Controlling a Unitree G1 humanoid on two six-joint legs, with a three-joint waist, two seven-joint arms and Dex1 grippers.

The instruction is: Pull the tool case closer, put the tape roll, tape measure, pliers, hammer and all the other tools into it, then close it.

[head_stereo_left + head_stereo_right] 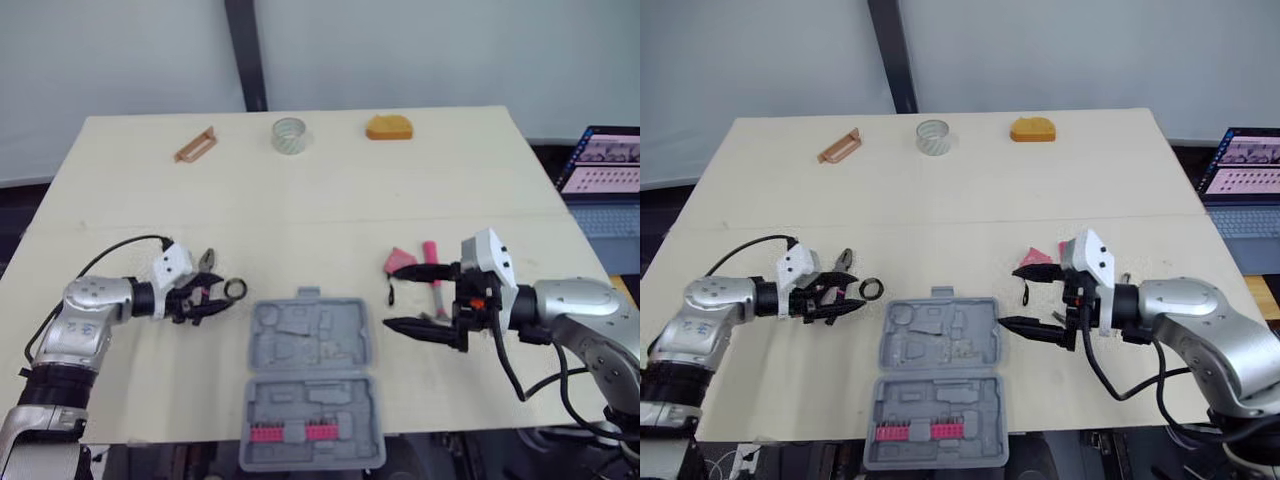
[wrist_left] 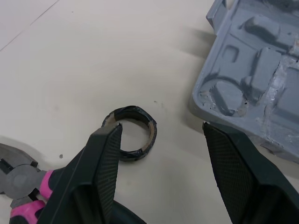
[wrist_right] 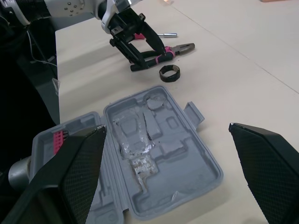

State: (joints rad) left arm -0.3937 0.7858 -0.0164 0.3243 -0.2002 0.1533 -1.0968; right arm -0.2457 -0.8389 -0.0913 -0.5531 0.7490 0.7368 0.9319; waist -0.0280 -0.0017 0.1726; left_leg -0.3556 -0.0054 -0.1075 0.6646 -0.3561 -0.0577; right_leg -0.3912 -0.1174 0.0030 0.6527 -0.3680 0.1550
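Note:
The grey tool case [image 1: 310,345] lies open at the table's front middle, with pink bits [image 1: 290,432] in its near half. A small black tape roll [image 1: 235,290] lies just left of the case. My left gripper [image 1: 222,298] is open and low over the table, its fingertips right beside the roll [image 2: 133,110]. Pink-handled pliers [image 1: 205,262] lie next to that gripper. My right gripper [image 1: 390,296] is open just right of the case [image 3: 154,154], holding nothing. Behind it lie a pink-handled tool [image 1: 432,265] and a pink item [image 1: 397,260].
Along the far edge lie a brown tool [image 1: 195,145], a clear tape roll [image 1: 289,135] and an orange sponge. A laptop [image 1: 605,165] stands off the table's right side. Bare tabletop stretches between the far objects and the case.

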